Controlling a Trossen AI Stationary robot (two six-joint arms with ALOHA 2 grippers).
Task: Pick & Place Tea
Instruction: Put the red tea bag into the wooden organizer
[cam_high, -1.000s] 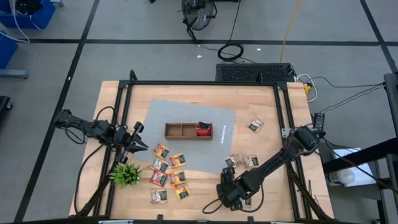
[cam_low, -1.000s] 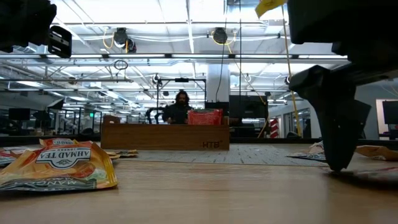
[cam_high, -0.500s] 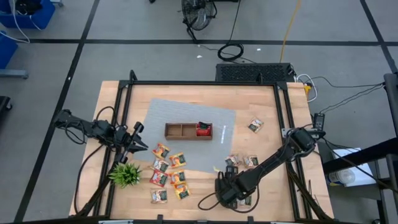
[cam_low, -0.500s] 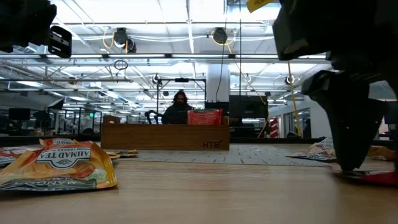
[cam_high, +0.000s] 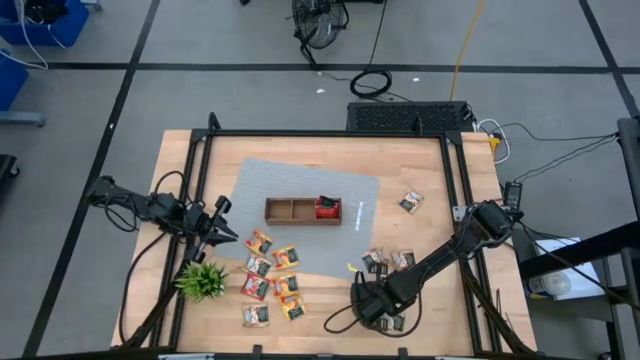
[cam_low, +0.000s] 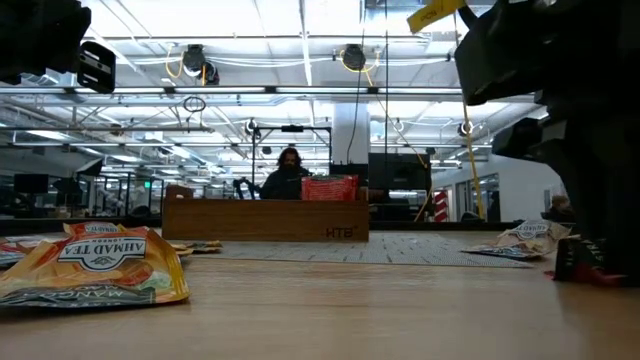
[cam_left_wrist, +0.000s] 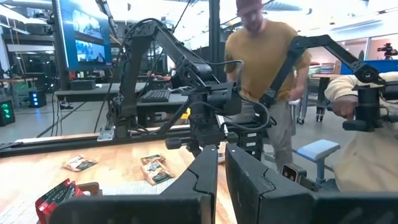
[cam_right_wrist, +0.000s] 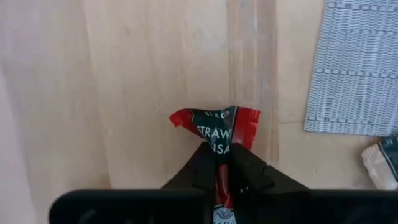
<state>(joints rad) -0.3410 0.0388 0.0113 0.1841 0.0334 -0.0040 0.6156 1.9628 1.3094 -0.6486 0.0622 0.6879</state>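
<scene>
**Right end effector pinches a red sachet**

High view: my right end effector (cam_high: 372, 306) sits low at the near edge of the wooden desk (cam_high: 440, 180); a second ago it was just left of here.

Low view: the left arm waits, shut and empty.

Right wrist view: open a second ago, the fingers now clamp the red foil tea sachet (cam_right_wrist: 216, 129) across its middle, bunching it up. I judge it light, floppy and slick.

The table (cam_right_wrist: 124, 93) is pale, smooth, matt wood with fine grain, and the grey mat (cam_right_wrist: 354, 68) at upper right looks like coarse woven cloth. The red tea sachet (cam_right_wrist: 214, 127) is glossy, crinkled foil-like paper between 2 matt black plastic fingers (cam_right_wrist: 193, 168).
</scene>
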